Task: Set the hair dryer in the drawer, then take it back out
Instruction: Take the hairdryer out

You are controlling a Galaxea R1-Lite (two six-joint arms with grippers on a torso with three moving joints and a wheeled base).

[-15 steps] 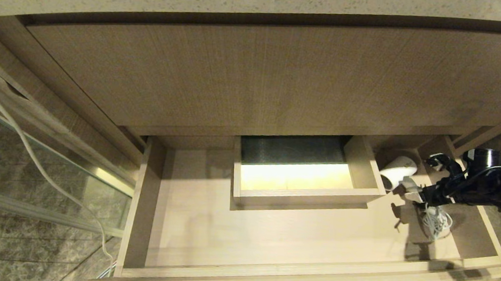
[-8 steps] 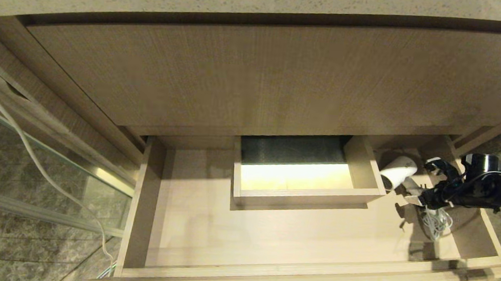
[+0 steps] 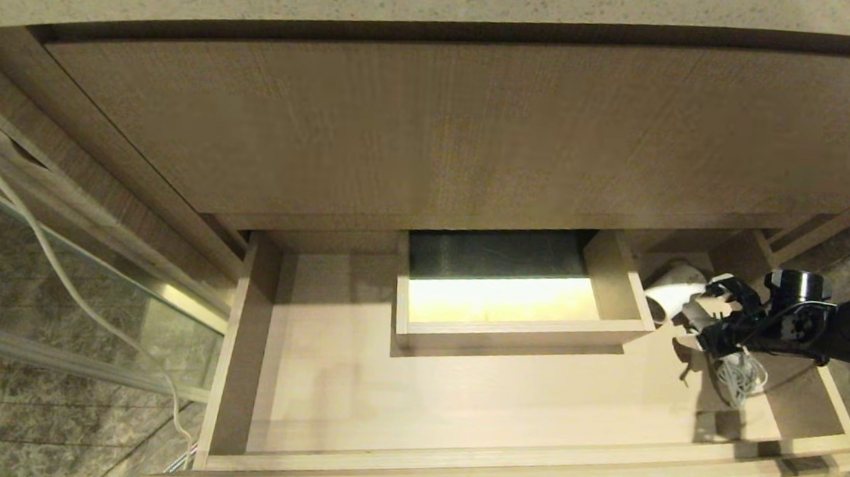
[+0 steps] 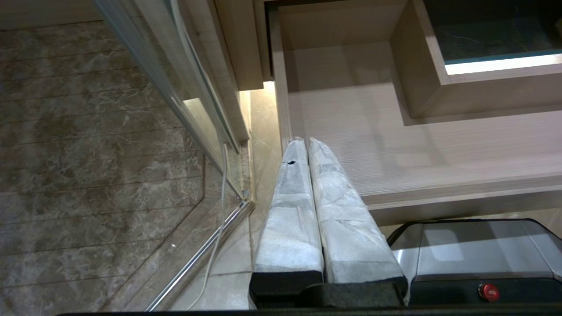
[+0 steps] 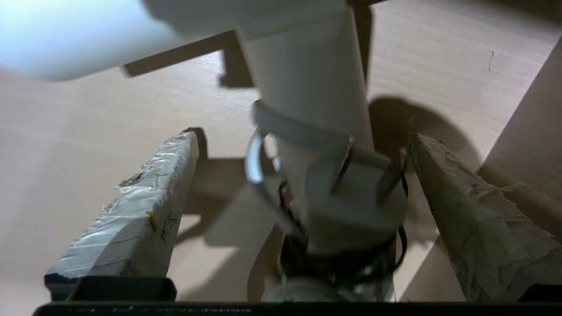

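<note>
Right pincer [image 3: 709, 315], moved in since earlier, stands open astride dryer [image 3: 669, 294] handle in drawer [image 3: 453, 453]: light, rigid, slick plastic; grip handle.

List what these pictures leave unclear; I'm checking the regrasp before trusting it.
- White plastic hair dryer, head view: handle hidden behind the right gripper.
- Right wrist view: barrel blurred and cut by the edge; open fingers flank the handle, contact unclear.
- Beige wood-grain drawer: back hidden under the upper panel.
- Left gripper: parked, outside the head view.
</note>
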